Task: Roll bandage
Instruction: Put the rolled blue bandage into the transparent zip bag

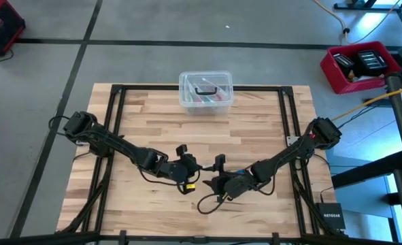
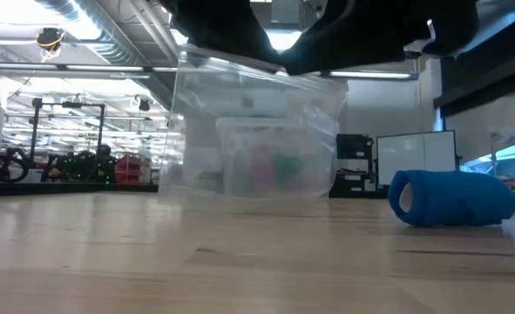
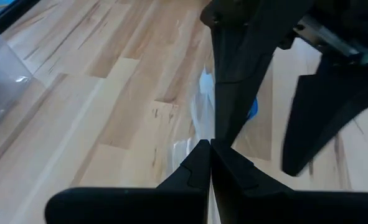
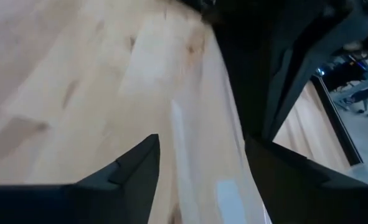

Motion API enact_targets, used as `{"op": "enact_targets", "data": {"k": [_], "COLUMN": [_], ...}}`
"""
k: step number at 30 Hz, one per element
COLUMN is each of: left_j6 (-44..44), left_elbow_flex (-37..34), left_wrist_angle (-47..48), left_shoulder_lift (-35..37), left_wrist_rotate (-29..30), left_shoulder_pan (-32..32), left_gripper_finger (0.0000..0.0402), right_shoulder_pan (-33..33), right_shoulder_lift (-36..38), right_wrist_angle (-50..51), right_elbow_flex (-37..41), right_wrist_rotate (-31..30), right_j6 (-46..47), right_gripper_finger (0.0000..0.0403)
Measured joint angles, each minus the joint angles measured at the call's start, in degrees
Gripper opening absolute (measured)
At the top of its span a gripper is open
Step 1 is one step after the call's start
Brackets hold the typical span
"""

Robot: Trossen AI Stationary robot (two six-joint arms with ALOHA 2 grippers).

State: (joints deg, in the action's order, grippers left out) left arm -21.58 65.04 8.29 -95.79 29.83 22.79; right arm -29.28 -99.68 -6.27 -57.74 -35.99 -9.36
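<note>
The bandage (image 2: 453, 199) is a compact blue roll lying on its side on the wooden table, with no gripper on it. In the left wrist view a bit of the blue roll (image 3: 252, 109) shows past the bag. A small clear plastic bag (image 2: 257, 122) hangs over the table's near middle. My left gripper (image 1: 186, 167) is shut on its top. My right gripper (image 1: 218, 169) faces it from the right, open. In the right wrist view its two fingers stand on either side of the bag's top strip (image 4: 199, 124). Whether they touch it I cannot tell. My left gripper pinches the clear bag's top edge (image 3: 201, 132) between its two shut fingers, coming in slanting downward from the table's left. The bag hangs below the fingers; whether its bottom edge (image 2: 248, 194) rests on the table I cannot tell.
A clear lidded box (image 1: 205, 92) with small items stands at the table's far middle, behind the hanging bag. A black cable (image 1: 207, 202) loops from the right gripper. Bare wood lies to the left and right of the arms.
</note>
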Motion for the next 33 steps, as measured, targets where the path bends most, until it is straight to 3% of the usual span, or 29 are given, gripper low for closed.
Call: {"op": "enact_targets", "data": {"k": [7,14,19,24,28,33], "left_j6": [-0.07,-0.07,-0.5,-0.06,0.87,-0.73], "left_elbow_flex": [0.02,0.02,0.04,0.04,0.09,0.09], "left_wrist_angle": [-0.46,-1.74,-1.53,-0.98,4.85,9.55], "left_shoulder_lift": [0.0,0.0,0.0,0.0,0.0,0.0], "left_wrist_rotate": [-0.03,-0.07,-0.09,-0.29,4.13,8.7], "left_shoulder_pan": [0.0,0.0,-0.02,-0.11,-0.56,-1.35], "left_gripper_finger": [0.0001,0.0001,0.0001,0.0001,0.0001,0.0001], "right_shoulder_pan": [0.92,1.63,2.47,2.32,2.28,2.43], "right_shoulder_lift": [0.0,-0.16,-1.26,-1.48,-1.53,-1.53], "right_wrist_angle": [5.29,3.52,3.41,3.22,3.23,3.26], "right_elbow_flex": [0.02,0.02,0.09,0.09,0.09,0.09], "right_wrist_rotate": [-0.79,3.0,-2.13,1.05,9.78,9.43], "right_j6": [0.36,0.48,0.08,0.19,0.59,1.56], "right_gripper_finger": [0.0217,0.017,0.0111,0.0016,0.002,0.0006]}}
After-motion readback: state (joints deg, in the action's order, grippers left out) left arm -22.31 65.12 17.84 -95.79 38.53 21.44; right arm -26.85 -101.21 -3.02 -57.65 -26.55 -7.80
